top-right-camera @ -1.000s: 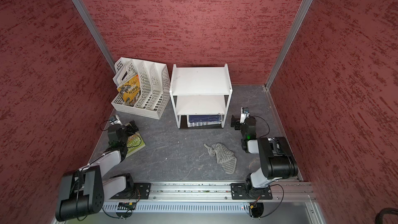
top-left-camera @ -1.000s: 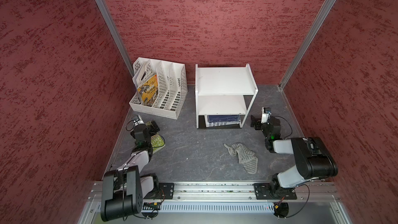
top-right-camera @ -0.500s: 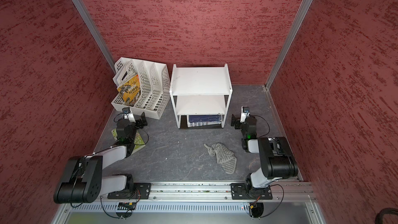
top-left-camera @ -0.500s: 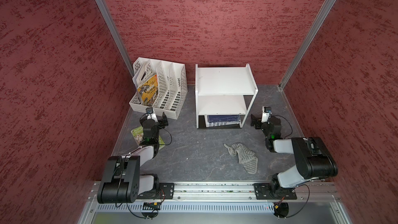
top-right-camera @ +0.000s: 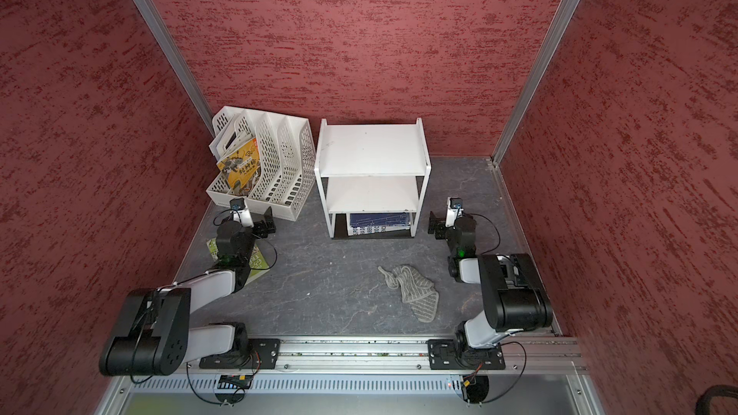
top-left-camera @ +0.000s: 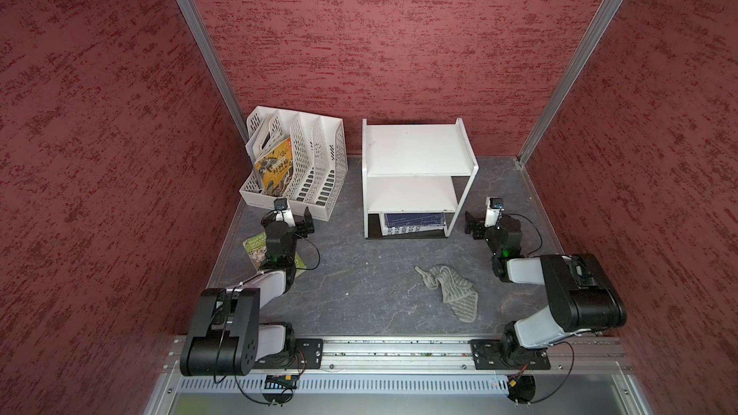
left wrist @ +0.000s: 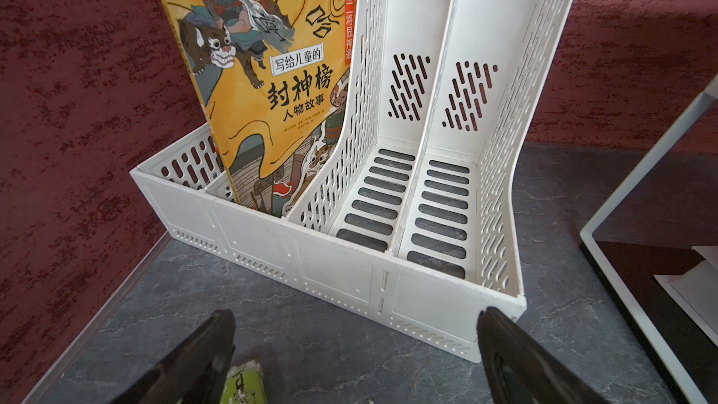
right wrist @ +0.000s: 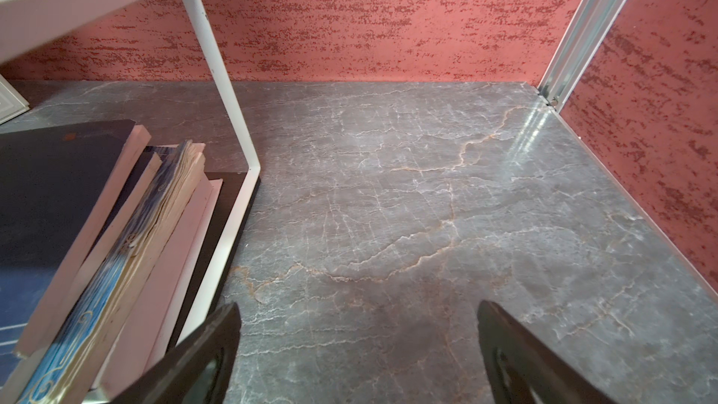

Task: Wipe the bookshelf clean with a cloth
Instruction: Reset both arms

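The white bookshelf (top-left-camera: 415, 151) (top-right-camera: 371, 153) stands at the back middle of the floor. Its thin frame leg (right wrist: 233, 110) shows in the right wrist view and its frame edge (left wrist: 637, 192) in the left wrist view. The grey striped cloth (top-left-camera: 453, 291) (top-right-camera: 413, 291) lies crumpled on the floor in front of the shelf, apart from both grippers. My left gripper (top-left-camera: 303, 222) (left wrist: 355, 314) is open and empty just in front of the file rack. My right gripper (top-left-camera: 473, 224) (right wrist: 359, 307) is open and empty beside the shelf's right leg.
A white perforated file rack (top-left-camera: 297, 165) (left wrist: 388, 285) with a yellow picture book (left wrist: 264, 83) stands left of the shelf. A green-covered book (top-left-camera: 255, 247) (left wrist: 243, 382) lies under the left wrist. Stacked books (top-left-camera: 413, 222) (right wrist: 77, 207) fill the shelf's bottom tier. Red walls enclose three sides.
My left arm has swung away from the left wall toward the file rack, uncovering part of the green book. The right arm and the cloth have not moved.
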